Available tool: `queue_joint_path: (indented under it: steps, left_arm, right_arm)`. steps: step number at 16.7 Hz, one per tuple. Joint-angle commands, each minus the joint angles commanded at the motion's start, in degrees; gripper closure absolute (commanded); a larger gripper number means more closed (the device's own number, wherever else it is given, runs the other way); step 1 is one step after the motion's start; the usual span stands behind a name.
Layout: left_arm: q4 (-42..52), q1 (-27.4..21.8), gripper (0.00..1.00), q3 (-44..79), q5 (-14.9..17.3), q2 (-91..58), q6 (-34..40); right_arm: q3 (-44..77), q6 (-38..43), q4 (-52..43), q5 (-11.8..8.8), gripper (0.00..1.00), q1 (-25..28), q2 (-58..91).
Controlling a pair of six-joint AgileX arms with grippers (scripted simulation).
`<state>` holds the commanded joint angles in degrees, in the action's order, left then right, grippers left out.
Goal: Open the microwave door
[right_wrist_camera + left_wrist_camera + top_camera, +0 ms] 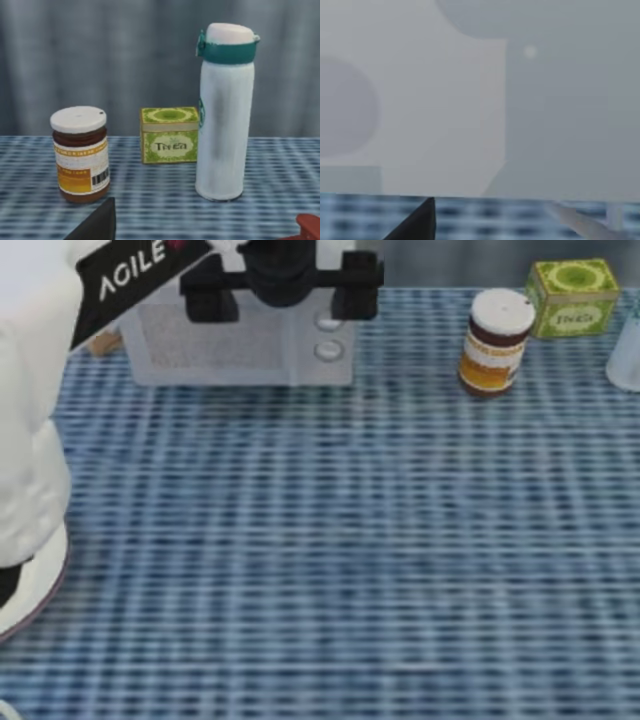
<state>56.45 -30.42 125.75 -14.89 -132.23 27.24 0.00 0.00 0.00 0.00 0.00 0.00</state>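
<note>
The light-grey microwave (240, 340) stands at the back left of the table. Its door (215, 342), with a speckled mesh window, lies flush with the front, beside two round knobs (328, 338). My left gripper (283, 306) hovers over the microwave's top front edge, open, its black fingers (210, 302) spread wide with nothing between them. The left wrist view is filled by the microwave's grey surface (470, 100), with one dark fingertip (420, 222) over the cloth. My right arm is outside the top view. One dark fingertip (100, 222) of it shows in its wrist view.
A brown jar with a white lid (495, 340), a green tea box (572, 297) and a white bottle (628, 355) stand at the back right. A tan carton (100, 341) peeks out left of the microwave. My left arm's white body (30, 440) covers the left edge.
</note>
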Motion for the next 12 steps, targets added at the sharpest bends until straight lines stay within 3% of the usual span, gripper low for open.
queue_joint_path:
  steps: [5,12]
  left_arm:
    - [-1.8,0.4,0.00,-0.7,0.2,-1.3,-0.4]
    - [-1.8,0.4,0.53,-0.7,0.2,-1.3,-0.4]
  right_arm:
    - [0.0,0.0,0.0,0.0,0.00,0.0,0.0]
    - [0.0,0.0,0.0,0.0,0.00,0.0,0.0]
